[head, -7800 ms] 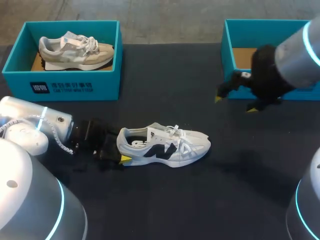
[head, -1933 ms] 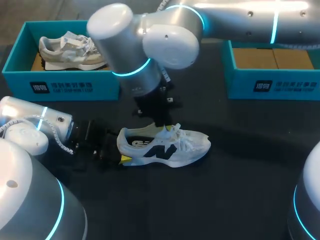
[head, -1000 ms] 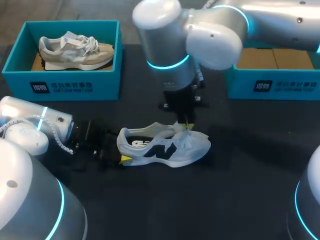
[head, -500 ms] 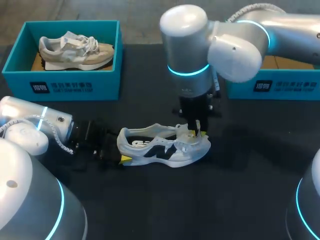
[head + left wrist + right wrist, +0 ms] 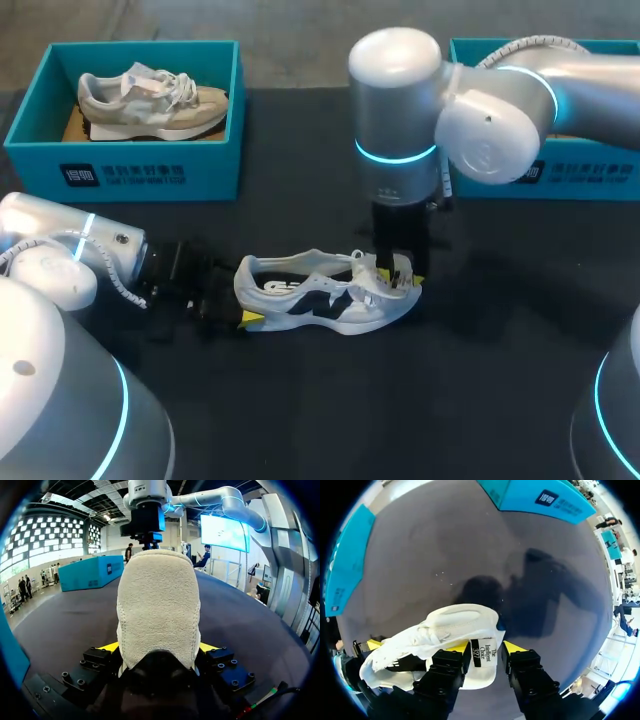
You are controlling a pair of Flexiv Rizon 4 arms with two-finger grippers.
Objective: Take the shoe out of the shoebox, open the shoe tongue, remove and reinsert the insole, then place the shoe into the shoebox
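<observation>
Entry, tongue step. The white shoe [image 5: 330, 297] lies on its sole on the dark table [image 5: 480, 400], near the middle, toe to the right, well clear of the open shoebox [image 5: 600, 170] at far right, so you can log removal as done. Your left gripper [image 5: 242, 305] has not shifted across the frames: in the left wrist view its yellow tips sit on either side of the heel [image 5: 157, 610], clamped on it and pinning the shoe in place. The change is all on the right arm. Several seconds ago it hung near the far right box; it has since crossed over the shoe and travelled rightward along it from the collar toward the toe. Your right gripper [image 5: 398, 276] now stands over the forefoot, narrow, pinching the tongue [image 5: 484, 652] by its labelled tab between both fingers. The tongue is drawn forward over the laces, and the mouth of the shoe gapes open, with the insole [image 5: 282, 287] showing inside. Judgement: tongue opening is nearly complete; the insole has not yet been lifted out, so that pull comes next.
</observation>
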